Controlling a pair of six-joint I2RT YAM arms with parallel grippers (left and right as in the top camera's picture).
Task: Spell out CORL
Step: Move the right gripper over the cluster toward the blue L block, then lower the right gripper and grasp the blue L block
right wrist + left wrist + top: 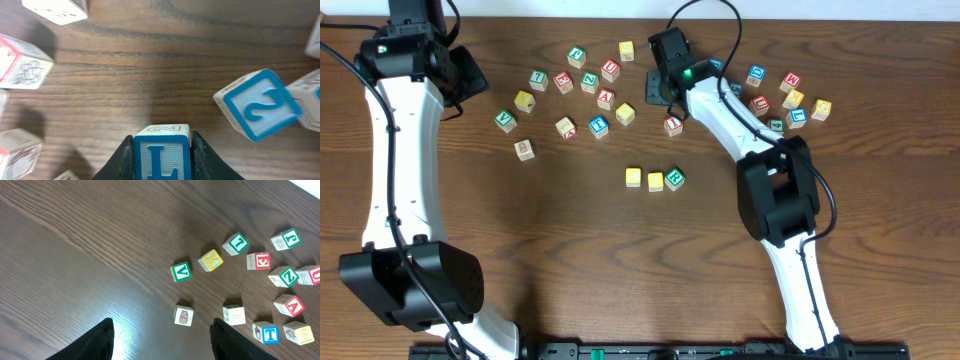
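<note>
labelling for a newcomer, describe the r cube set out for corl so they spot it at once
At the table's middle, three cubes sit in a short row apart from the scattered cubes. The R cube is the end one nearest the right arm, green-framed beside two yellow cubes.

Table (pixel 570 265): dark brown wood-grain top that fills the overhead frame from edge to edge. The grain runs left to right in the overhead frame and slants from upper left to lower right in the left wrist view. The finish is semi-gloss. A soft whitish glare patch (pixel 112 302) sits low and left of centre in the left wrist frame. Shadows on the wood are soft-edged, so the lighting is diffuse and comes from above. At the upper right corner of the left wrist frame, a pale off-white wedge (pixel 311 184) lies past the table edge; I cannot tell whether it is floor or wall.
</note>
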